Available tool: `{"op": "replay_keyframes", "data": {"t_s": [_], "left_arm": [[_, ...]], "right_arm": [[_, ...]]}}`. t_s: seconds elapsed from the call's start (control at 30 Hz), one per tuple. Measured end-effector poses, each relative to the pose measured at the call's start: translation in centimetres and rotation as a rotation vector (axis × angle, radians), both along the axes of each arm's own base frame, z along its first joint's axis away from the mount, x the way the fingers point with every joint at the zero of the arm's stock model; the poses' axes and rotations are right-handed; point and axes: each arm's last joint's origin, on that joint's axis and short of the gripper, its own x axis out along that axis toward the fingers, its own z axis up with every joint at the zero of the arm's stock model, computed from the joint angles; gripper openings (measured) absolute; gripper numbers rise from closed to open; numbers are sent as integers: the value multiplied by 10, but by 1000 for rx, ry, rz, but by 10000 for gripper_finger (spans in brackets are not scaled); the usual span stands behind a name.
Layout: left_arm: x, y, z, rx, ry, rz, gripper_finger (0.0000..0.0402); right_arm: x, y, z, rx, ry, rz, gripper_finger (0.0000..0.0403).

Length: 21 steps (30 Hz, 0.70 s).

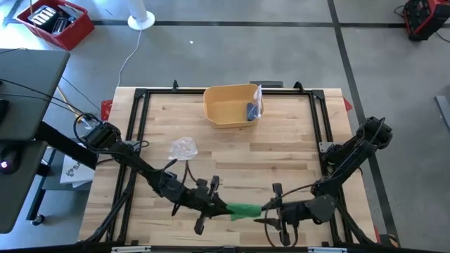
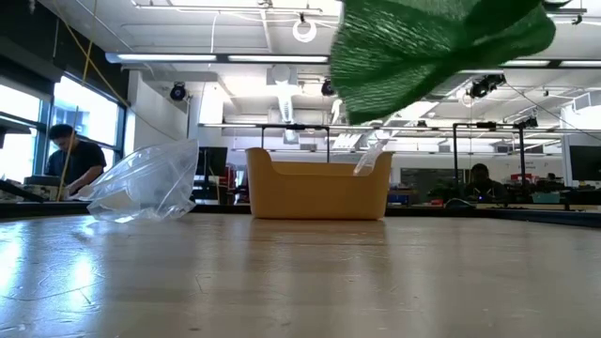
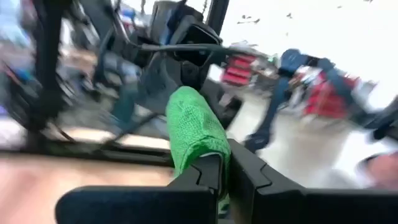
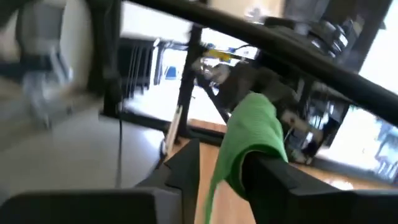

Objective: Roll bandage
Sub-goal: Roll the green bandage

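High view first: both arms meet at the near edge of the table (image 1: 232,158), and the green bandage (image 1: 244,210) is strung between them, off the wood. The left gripper (image 1: 219,206) has its end pinched tight. From the left wrist view you can see the cloth (image 3: 194,132) squeezed between the two dark fingers (image 3: 205,177) with basically no gap. The right gripper (image 1: 271,208) is on the other end, and in its own wrist view the bandage (image 4: 252,140) drapes over and between its fingers (image 4: 273,174), which stand partly apart with fabric in the gap. Looks to me like it hasn't got hold, the end just sits around one finger.

Taking the bandage as the landmark: the yellow bin (image 1: 230,105) sits well beyond it toward the far side of the table, with a small packet (image 1: 254,107) tucked at one end. The crumpled clear plastic bag (image 1: 183,147) lies between the bin and the bandage, off toward the left arm's side. In the low view the bandage (image 2: 432,47) hangs up high, clear of the tabletop, with bin (image 2: 317,185) and bag (image 2: 146,185) behind it.

Handling-wise, my guess is it's super light, floppy, stretchy crepe stuff with a grippy weave, so not slippery but it'll sag and twist. I'd hold it right at the ends, keep it taut, and roll from one end.
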Motion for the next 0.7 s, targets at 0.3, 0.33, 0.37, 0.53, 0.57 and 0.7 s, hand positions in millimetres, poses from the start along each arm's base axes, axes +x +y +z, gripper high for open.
{"op": "replay_keyframes", "data": {"t_s": [0.3, 0.33, 0.37, 0.53, 0.57, 0.7], "left_arm": [[3, 4, -2, -235, 79, -46, 40], [2, 4, -1, -216, 64, -46, 52], [2, 4, 0, -189, 48, -42, 64], [1, 0, -3, 101, -16, 74, 122], [0, -1, -5, 163, -21, 113, 129], [4, -6, -15, 310, -28, 197, 134]], "right_arm": [[0, -3, -4, -203, 11, -119, 19], [0, -3, -4, -143, 8, -128, 12], [0, -4, -2, -70, -1, -133, 13], [1, -5, 6, 303, -59, -145, 12], [1, -5, 8, 362, -67, -146, 8], [0, -3, 9, 476, -75, -141, 8]]}}
